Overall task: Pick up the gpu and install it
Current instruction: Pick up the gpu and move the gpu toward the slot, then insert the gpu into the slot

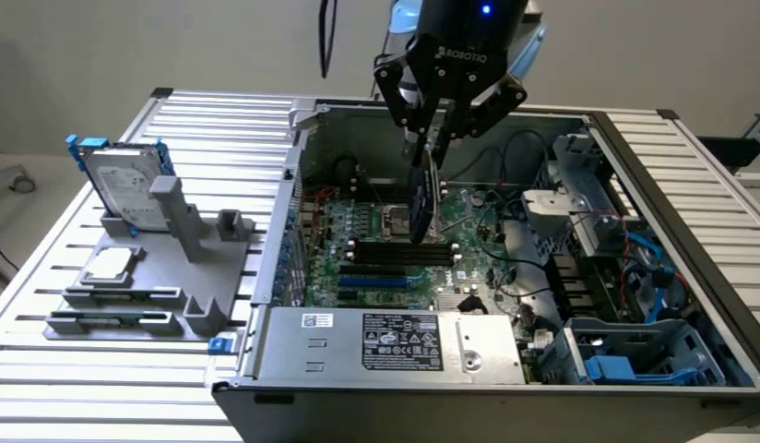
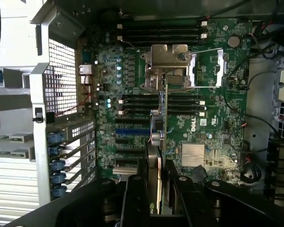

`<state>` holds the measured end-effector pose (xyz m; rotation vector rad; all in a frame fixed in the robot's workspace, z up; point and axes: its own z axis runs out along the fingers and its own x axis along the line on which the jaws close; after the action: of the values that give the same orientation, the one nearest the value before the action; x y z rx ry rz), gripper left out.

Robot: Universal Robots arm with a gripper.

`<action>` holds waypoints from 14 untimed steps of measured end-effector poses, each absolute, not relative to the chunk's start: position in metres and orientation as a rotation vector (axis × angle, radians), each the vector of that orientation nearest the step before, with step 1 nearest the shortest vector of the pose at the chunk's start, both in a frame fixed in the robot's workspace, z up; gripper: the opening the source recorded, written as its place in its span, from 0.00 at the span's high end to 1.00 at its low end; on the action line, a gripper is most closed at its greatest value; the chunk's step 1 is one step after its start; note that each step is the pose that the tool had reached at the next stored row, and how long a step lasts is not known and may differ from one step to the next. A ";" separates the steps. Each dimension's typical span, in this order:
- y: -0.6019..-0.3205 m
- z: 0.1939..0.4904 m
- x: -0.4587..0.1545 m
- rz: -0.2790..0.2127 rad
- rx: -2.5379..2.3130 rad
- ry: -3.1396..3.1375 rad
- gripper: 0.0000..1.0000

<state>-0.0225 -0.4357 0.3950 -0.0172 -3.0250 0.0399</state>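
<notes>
Claw grips the gpu by its top edge, card hanging edge-down over the motherboard inside the open case, seemingly to meet a slot squarely.

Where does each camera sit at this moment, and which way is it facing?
Exterior view: off the arm, high outside the open computer case, looking down into it; shows the hand gripping the gpu on edge above the motherboard.
Wrist view: on the wrist, looking straight down along the gpu's edge onto the motherboard; the hand's dark fingers flank the card.
Shared: hand, gpu, motherboard, computer case.
</notes>
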 end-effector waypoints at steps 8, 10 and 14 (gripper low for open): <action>-0.436 0.395 -0.022 0.040 -0.017 -3.025 0.74; -0.436 0.395 -0.022 0.040 -0.017 -3.025 0.74; -0.436 0.395 -0.022 0.040 -0.017 -3.025 0.74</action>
<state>-0.0225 -0.4359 0.3950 -0.0171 -3.0250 0.0398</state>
